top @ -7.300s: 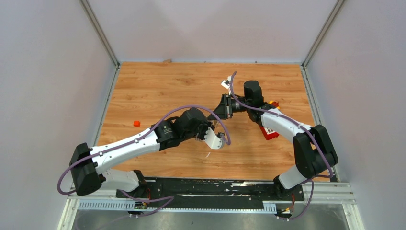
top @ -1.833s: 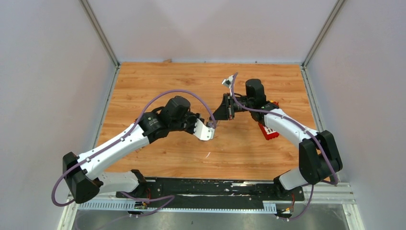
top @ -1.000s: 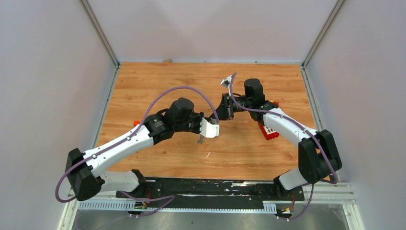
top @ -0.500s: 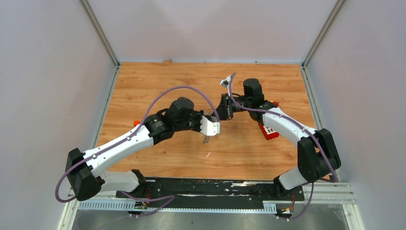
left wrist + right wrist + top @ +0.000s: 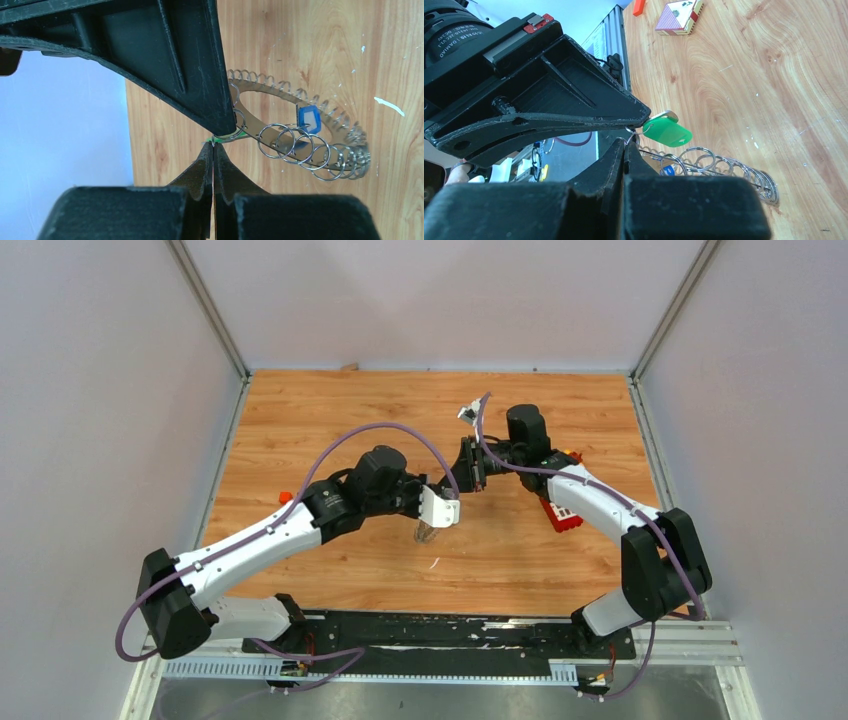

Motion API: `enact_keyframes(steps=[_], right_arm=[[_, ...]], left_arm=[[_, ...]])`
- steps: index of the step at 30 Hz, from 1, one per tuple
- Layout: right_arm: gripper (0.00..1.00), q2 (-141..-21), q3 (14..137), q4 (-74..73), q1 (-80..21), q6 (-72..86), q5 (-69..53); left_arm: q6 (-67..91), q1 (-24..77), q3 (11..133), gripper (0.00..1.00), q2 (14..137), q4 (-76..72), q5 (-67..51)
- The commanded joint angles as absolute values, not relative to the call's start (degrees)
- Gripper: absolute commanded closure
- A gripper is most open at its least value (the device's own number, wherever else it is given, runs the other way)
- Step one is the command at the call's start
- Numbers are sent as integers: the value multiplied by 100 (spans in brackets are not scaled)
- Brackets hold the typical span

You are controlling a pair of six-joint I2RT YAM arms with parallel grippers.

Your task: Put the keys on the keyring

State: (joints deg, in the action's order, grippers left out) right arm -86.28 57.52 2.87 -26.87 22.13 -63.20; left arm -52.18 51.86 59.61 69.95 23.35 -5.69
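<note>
Both arms are brought together over the middle of the wooden surface (image 5: 330, 420), and their tips are met nose to nose. The jaws of the left gripper (image 5: 213, 147) are seen clenched, with no gap between them. The jaws of the right gripper (image 5: 625, 147) are likewise clenched.

The keyring (image 5: 277, 102) is held up off the surface at that meeting point. From above it is seen hanging just under the left gripper. It is shown as a large silver ring edged with many small wire loops, and it is stretched away to one side of the two tips. Which pair of jaws carries it cannot be told, since both are pinched at the same spot on its edge.

The green key (image 5: 667, 133) is found right at that spot, hung by its small loop beside the tip of the left gripper. The blue key (image 5: 308, 118) is seen further along the keyring, lying against its band.

A red block (image 5: 563, 519) is placed to the right, partly covered by the right arm. An orange block (image 5: 285, 497) is set well apart at the left, and a small patterned box (image 5: 679, 11) is placed near it.
</note>
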Motion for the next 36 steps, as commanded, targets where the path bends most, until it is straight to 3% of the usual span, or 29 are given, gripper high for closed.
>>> enact_keyframes(steps=[1, 36], right_arm=[[100, -8587, 6022, 449, -2716, 2173, -6452], [100, -8631, 6126, 88, -2707, 1999, -6179]], left_arm=[[-5331, 5247, 5899, 100, 6952, 2296, -671], [-5511, 5537, 5745, 100, 6918, 1940, 146]])
